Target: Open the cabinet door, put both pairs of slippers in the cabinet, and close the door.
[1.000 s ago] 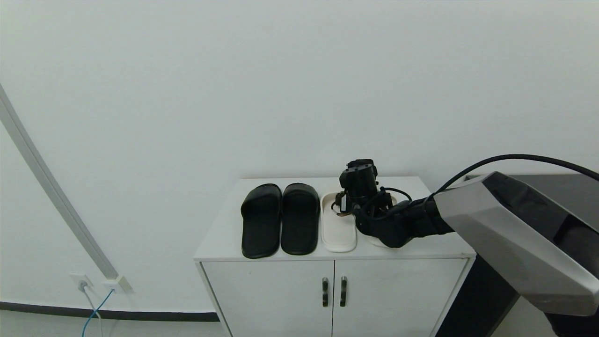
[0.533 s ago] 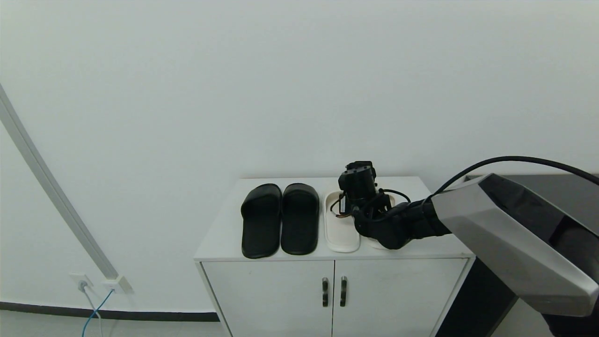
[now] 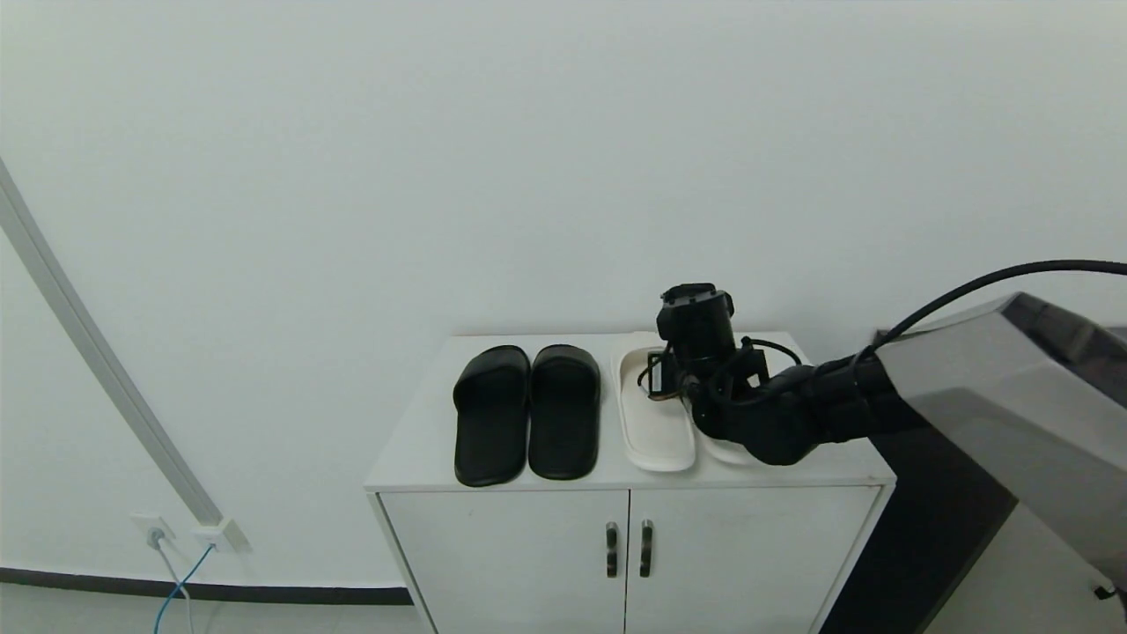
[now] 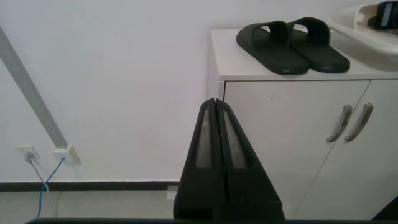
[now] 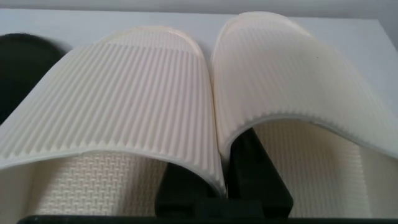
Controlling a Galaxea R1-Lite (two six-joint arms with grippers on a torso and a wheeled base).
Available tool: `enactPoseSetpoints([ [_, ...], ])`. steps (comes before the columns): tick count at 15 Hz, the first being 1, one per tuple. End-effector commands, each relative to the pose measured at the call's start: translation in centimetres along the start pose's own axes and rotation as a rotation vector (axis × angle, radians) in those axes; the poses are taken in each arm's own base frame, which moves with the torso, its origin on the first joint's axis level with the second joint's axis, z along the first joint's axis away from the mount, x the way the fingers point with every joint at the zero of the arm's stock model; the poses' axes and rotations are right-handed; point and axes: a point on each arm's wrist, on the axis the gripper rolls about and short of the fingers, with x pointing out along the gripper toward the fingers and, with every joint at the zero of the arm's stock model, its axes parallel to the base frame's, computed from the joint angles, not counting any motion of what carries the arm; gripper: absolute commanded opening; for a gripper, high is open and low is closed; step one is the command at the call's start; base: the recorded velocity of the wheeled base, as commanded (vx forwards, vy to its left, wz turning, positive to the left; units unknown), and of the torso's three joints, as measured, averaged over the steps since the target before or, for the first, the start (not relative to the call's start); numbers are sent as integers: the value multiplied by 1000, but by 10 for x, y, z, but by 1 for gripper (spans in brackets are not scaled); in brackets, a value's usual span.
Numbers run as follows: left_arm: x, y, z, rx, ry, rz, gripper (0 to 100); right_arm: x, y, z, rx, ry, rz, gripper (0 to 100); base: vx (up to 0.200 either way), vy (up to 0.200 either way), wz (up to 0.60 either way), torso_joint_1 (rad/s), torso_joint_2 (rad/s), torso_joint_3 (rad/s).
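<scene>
My right arm (image 3: 995,396) wears an angular silver-grey shell with a glossy black panel along its top, and a thick black cable (image 3: 977,283) arcs out of it. Forward of the shell my wrist (image 3: 775,423) is matt black and rounded, topped by a stubby black cylinder (image 3: 697,321) with thin black wires looping beside it. My right claw (image 5: 224,186) has blocky black fingers. My left claw (image 4: 216,109) has two long black fingers tapering to a narrow tip, each with a grey strip down its length.
</scene>
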Motion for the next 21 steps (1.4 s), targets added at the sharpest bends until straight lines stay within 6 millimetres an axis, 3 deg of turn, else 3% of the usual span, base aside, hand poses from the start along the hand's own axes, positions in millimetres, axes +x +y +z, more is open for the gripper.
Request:
enactPoseSetpoints([
  [1, 0, 0, 0, 0, 2, 1, 0, -59, -7, 24, 0, -16, 118, 0, 0, 0, 0, 0, 0, 0],
  [2, 0, 0, 0, 0, 0, 1, 0, -84, -9, 23, -17, 5, 193, 0, 0, 0, 0, 0, 0, 0],
  [4, 0, 0, 0, 0, 2, 1, 0, -115, -14, 18, -36, 34, 327, 0, 0, 0, 0, 0, 0, 0],
  [9, 0, 0, 0, 0, 2, 1, 0, -163, -44, 11, -120, -20, 609, 0, 0, 0, 0, 0, 0, 0],
  [14, 0, 0, 0, 5, 2, 0, 0, -177, -69, -4, -263, -18, 759, 0, 0, 0, 0, 0, 0, 0],
  [19, 0, 0, 0, 5, 2, 0, 0, -174, -74, -15, -349, -50, 806, 0, 0, 0, 0, 0, 0, 0],
  [21, 0, 0, 0, 5, 2, 0, 0, -174, -75, -17, -380, -68, 828, 0, -200, 0, 0, 2, 2, 2],
])
